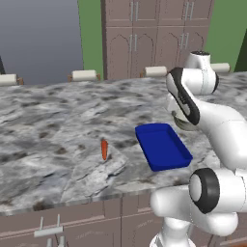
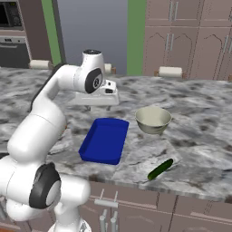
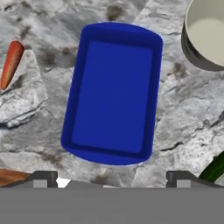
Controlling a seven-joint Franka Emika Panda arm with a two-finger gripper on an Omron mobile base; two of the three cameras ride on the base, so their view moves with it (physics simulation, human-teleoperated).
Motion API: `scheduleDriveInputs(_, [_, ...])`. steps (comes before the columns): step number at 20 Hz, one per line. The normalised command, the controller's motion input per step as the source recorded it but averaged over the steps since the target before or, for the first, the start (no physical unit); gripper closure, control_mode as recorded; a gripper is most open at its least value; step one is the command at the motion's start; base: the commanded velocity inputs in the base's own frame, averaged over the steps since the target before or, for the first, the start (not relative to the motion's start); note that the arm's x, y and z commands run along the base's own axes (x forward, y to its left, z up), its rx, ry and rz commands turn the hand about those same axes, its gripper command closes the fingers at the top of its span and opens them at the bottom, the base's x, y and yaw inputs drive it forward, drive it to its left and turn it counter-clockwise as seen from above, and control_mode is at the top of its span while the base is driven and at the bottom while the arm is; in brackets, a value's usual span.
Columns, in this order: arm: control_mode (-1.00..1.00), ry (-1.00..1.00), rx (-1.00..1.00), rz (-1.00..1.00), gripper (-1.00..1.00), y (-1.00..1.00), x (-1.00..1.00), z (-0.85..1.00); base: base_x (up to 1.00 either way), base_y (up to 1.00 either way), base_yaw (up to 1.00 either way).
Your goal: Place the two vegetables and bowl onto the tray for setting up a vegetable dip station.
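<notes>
- Hovering high over the blue tray (image 3: 114,89), the end effector (image 3: 111,177) is wide open and holds nothing.
- Nothing lies on the tray, so I think the job is at its very start, with all three things still to go.
- The tray sits flat on the marble bench (image 1: 48,120). The carrot (image 1: 104,149) lies near it on one side. The bowl (image 2: 153,119) stands just beside the tray's far corner on the other side, and the green vegetable (image 2: 160,169) lies near the front edge, apart from the tray.
- The next move, I guess, is to pick one thing, swing over it, go down and close on it. The thin carrot needs the tips lined up across it.
- The left base view shows the whole carrot, but the arm hides most of the bowl there.
- The right base view shows the bowl and the green vegetable whole.
- The hand view looks straight down into the tray.
</notes>
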Motion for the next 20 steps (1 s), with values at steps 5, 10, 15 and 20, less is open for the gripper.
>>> scheduleDriveInputs(5, [-1.00, 0.09, -0.08, 0.00, -1.00, -0.22, 0.31, -0.11, 0.00, 0.00, 0.00])
scheduleDriveInputs(10, [-1.00, 0.02, -0.06, 0.03, -1.00, -0.25, 0.27, -0.15, 0.00, 0.00, 0.00])
scheduleDriveInputs(15, [-1.00, 0.00, -0.03, 0.09, -1.00, -0.25, 0.21, -0.19, 0.00, 0.00, 0.00])
scheduleDriveInputs(20, [-1.00, 0.00, 0.00, 0.15, -1.00, -0.26, 0.22, -0.20, 0.00, 0.00, 0.00])
